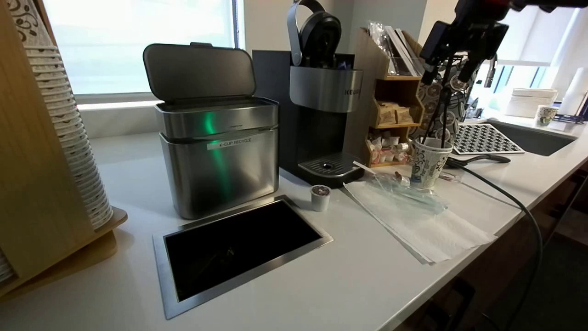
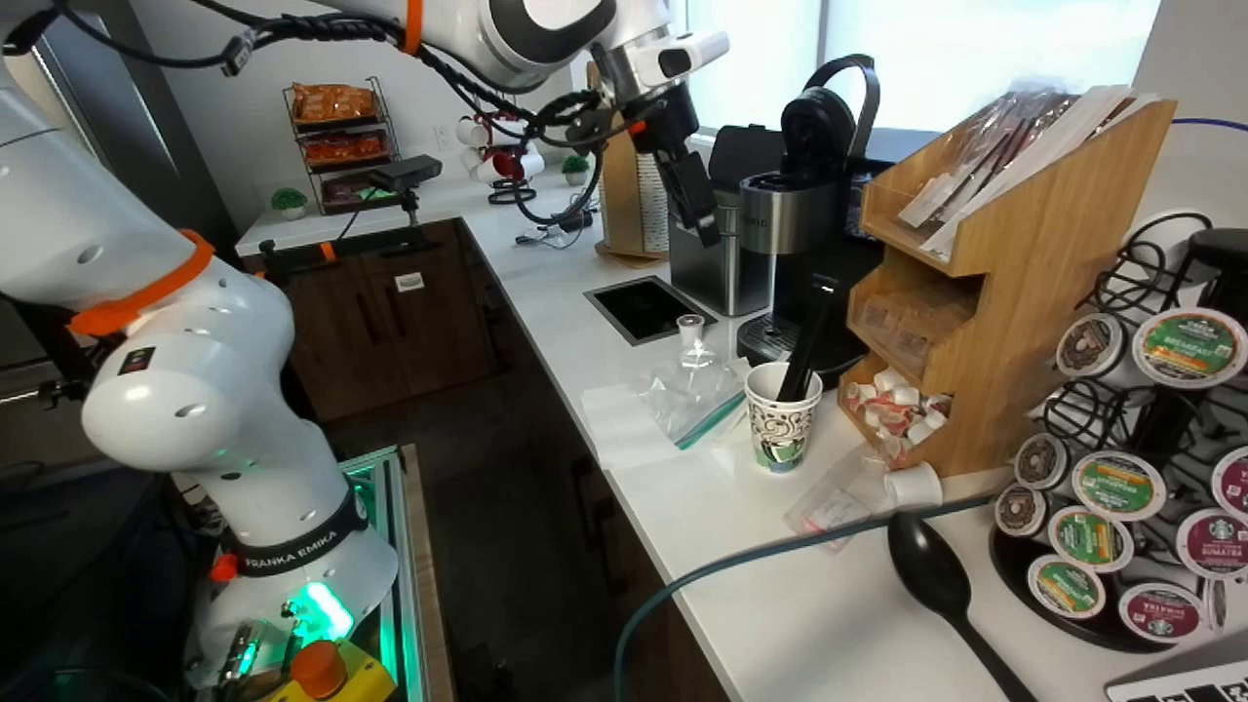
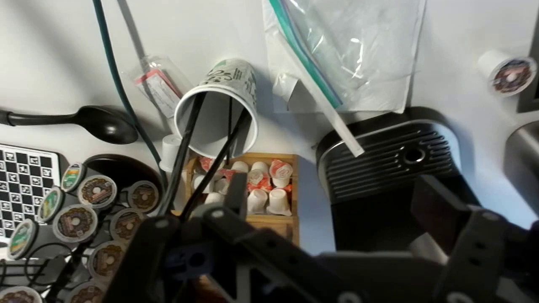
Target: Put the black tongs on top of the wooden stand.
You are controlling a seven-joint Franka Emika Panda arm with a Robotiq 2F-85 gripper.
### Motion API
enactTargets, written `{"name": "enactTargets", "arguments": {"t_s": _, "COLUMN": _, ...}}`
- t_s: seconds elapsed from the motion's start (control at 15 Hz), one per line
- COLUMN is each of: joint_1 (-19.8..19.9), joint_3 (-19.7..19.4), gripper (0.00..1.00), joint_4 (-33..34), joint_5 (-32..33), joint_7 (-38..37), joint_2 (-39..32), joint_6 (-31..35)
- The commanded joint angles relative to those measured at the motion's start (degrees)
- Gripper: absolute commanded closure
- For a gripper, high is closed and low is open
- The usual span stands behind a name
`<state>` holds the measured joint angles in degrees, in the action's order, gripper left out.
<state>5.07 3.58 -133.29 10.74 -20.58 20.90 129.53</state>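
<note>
Though the black tongs (image 2: 807,336) may flex, they look light

Leaning in a cup (image 2: 782,429) below and to one side of the gripper (image 3: 334,191), spread and holding nothing, they could slip; best pinch both legs near their converging upper end; the wooden stand (image 2: 1033,283) rises on that same side

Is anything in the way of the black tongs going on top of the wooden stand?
Yes, a bit. The paper cup surrounds the lower ends of the black tongs, so they probably need lifting out first. Also, long white strips take up room in the top of the wooden stand.
</note>
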Motion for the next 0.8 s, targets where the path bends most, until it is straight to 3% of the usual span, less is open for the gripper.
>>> {"name": "enactTargets", "arguments": {"t_s": 0.0, "joint_1": 4.9, "joint_3": 2.5, "gripper": 0.00, "joint_4": -3.9, "joint_5": 8.2, "joint_7": -12.6, "joint_2": -1.5, "joint_6": 8.1}}
{"name": "enactTargets", "arguments": {"t_s": 0.2, "joint_1": 9.0, "joint_3": 4.4, "gripper": 0.00, "joint_4": -5.9, "joint_5": 16.8, "joint_7": -24.6, "joint_2": -2.1, "joint_6": 9.8}}
{"name": "enactTargets", "arguments": {"t_s": 0.27, "joint_1": 6.0, "joint_3": 2.0, "gripper": 0.00, "joint_4": -3.9, "joint_5": 12.4, "joint_7": -17.5, "joint_2": -2.6, "joint_6": 8.7}}
{"name": "enactTargets", "arguments": {"t_s": 0.53, "joint_1": 6.0, "joint_3": 1.9, "gripper": 0.00, "joint_4": -3.7, "joint_5": 13.1, "joint_7": -18.3, "joint_2": -2.9, "joint_6": 8.7}}
{"name": "enactTargets", "arguments": {"t_s": 0.6, "joint_1": 9.9, "joint_3": 5.1, "gripper": 0.00, "joint_4": -3.8, "joint_5": 21.9, "joint_7": -29.0, "joint_2": -2.7, "joint_6": 9.7}}
{"name": "enactTargets", "arguments": {"t_s": 0.73, "joint_1": 12.3, "joint_3": 7.5, "gripper": 0.00, "joint_4": -4.6, "joint_5": 24.8, "joint_7": -36.7, "joint_2": -2.4, "joint_6": 9.9}}
